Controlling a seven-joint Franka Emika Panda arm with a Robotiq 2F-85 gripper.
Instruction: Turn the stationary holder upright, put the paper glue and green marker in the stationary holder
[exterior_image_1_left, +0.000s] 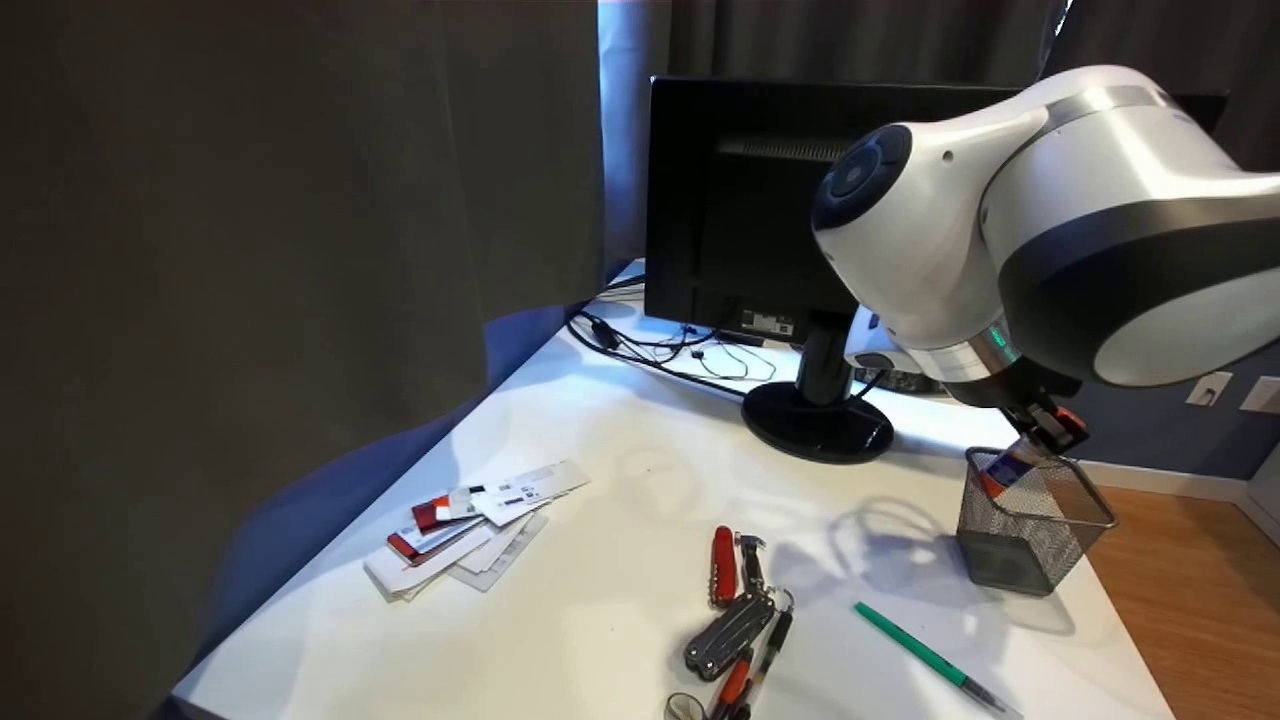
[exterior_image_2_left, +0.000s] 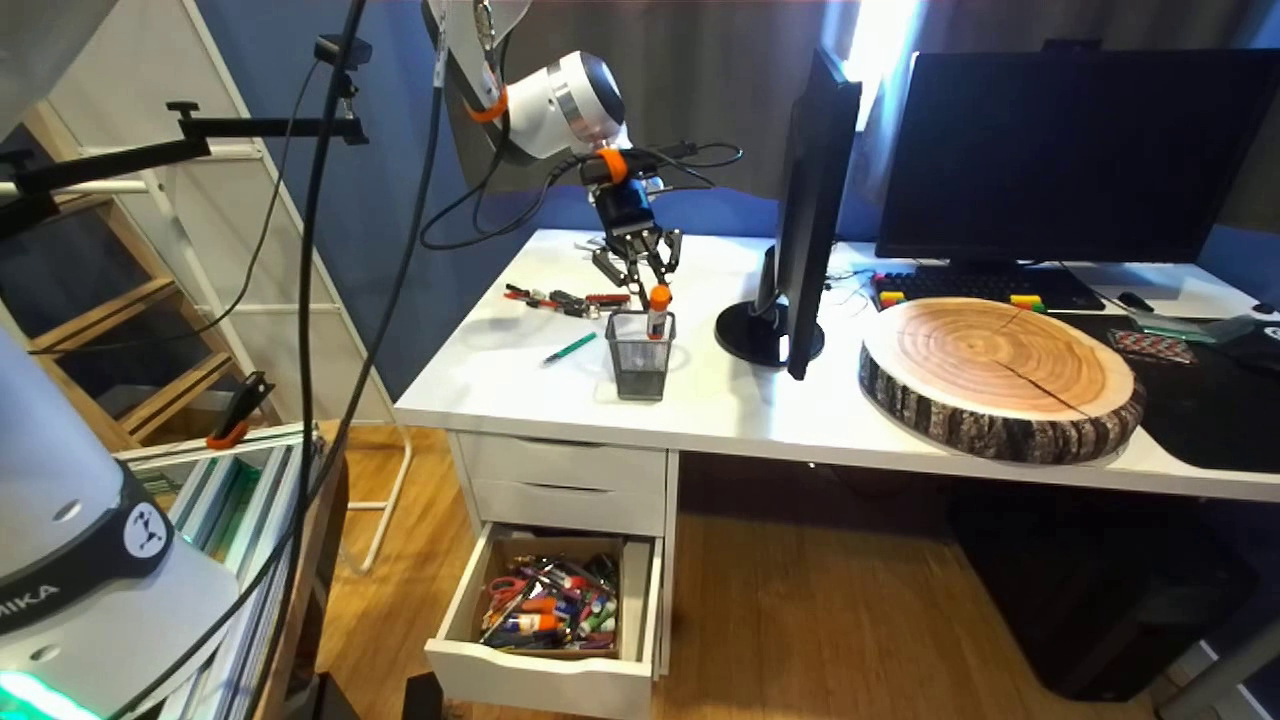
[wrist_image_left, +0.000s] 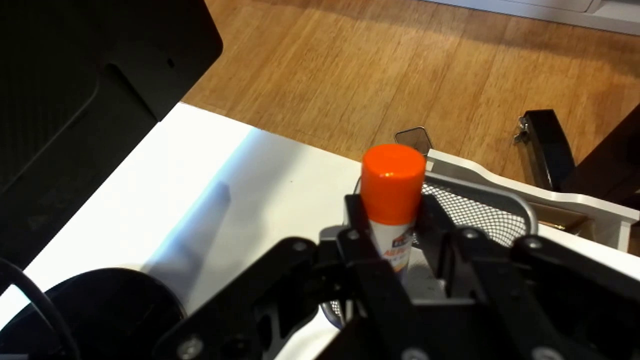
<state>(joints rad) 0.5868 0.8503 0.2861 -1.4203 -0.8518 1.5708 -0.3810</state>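
Dark grey wire mesh forms the stationary holder (exterior_image_1_left: 1035, 545), found upright on the counter (exterior_image_1_left: 600, 620) in an exterior view. The tool (exterior_image_1_left: 1045, 432) is above the holder's mouth, pinching the paper glue (exterior_image_1_left: 1012, 468), which tilts with its lower end at or just inside the rim; exact depth cannot be told. The green marker (exterior_image_1_left: 915, 643) lies flat on the counter, apart from the holder and on its side toward the camera. Judged slim, light and stiff, it may roll; a crosswise hold at mid-barrel is advised.

In an exterior view, the monitor foot (exterior_image_2_left: 745, 338) stands to the right of the holder and the marker lies to the left of it. The glue is over the holder's mouth, orange cap uppermost. The holder is judged light and its mesh thin: a knock on the rim could slide or tip it, so the glue should go down clear of the wire.

In the wrist view, the fingertips (wrist_image_left: 434, 220) flank the glue about where its orange cap meets the white label, the holder's mouth beyond; the contact itself is partly hidden. The glue is judged light, hard and smooth, liable to swivel in the pinch. A hold on the barrel would be sounder than one on the cap, which might pull free.
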